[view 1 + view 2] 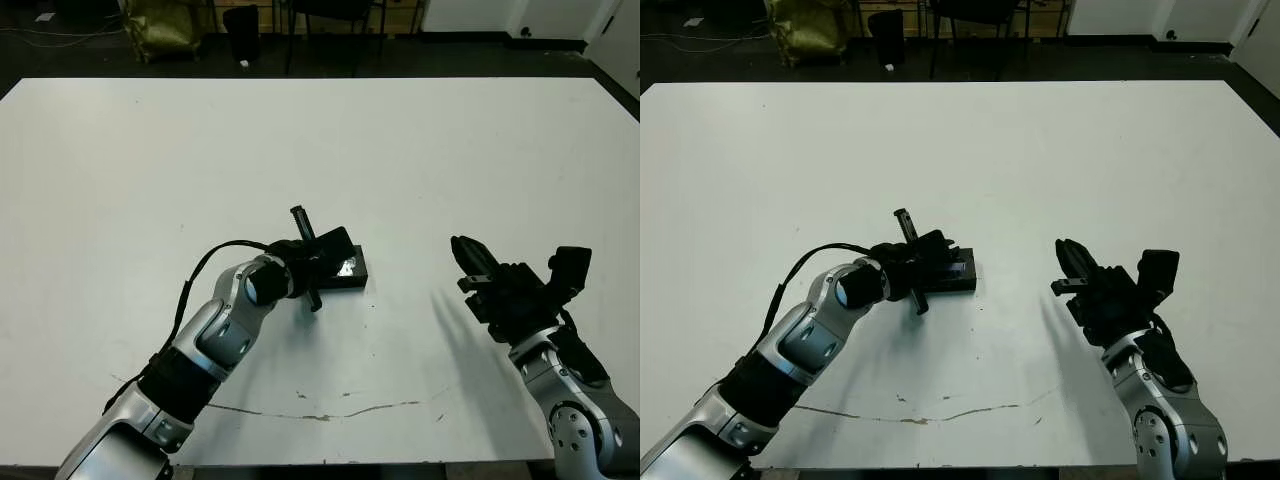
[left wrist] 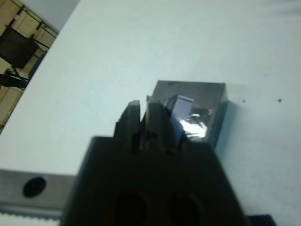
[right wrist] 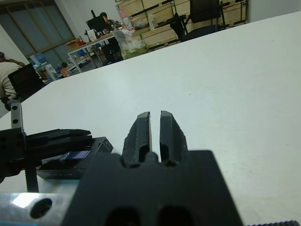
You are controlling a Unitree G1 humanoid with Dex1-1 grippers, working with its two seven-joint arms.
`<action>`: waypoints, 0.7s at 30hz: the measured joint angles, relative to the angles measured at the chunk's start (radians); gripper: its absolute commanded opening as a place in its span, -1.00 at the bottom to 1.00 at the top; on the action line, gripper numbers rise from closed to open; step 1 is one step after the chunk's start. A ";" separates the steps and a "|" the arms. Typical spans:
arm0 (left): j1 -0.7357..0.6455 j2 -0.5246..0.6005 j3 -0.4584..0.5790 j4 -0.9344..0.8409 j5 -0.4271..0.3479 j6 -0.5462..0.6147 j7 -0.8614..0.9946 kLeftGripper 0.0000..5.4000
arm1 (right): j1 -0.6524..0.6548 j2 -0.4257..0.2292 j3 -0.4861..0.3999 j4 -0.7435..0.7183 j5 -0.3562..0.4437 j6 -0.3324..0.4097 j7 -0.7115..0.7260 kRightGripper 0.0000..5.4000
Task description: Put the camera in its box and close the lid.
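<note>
Left claw (image 1: 322,262) down on the black box (image 1: 352,272) near mid-tabletop, fingers (image 2: 149,123) closed side by side; whether pinching the camera (image 2: 178,112) or merely pressing on it, cannot tell. Bluish-silver bar poking up just past the fingertips in the left wrist view, seemingly tilted, not yet flat in the tray. Box long axis roughly across the robot's front, its far end sticking out from under the claw toward the right arm. Lid not picked out for certain; shiny patch on the box possibly part of it. Left forearm bent inward, wrist turned. Right claw (image 1: 468,260) closed and empty, above bare white tabletop (image 1: 420,150), well apart from the box, pointing forward. Left arm plainly nearer for seating the camera
</note>
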 measured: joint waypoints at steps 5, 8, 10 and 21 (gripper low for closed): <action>0.000 0.002 0.023 -0.010 -0.048 0.033 -0.025 -0.99 | 0.000 0.000 0.001 0.012 -0.001 -0.009 0.011 -1.00; 0.014 0.004 0.053 -0.029 -0.090 0.053 -0.028 -0.99 | 0.003 0.001 0.003 -0.003 -0.001 -0.004 -0.015 -1.00; 0.044 0.012 0.090 -0.064 -0.125 0.051 -0.024 -0.99 | 0.005 0.004 0.005 -0.027 -0.001 0.016 -0.048 -1.00; 0.254 0.063 0.520 -0.479 -0.529 0.031 0.009 -0.99 | 0.022 0.046 0.017 -0.114 0.022 0.047 -0.131 -1.00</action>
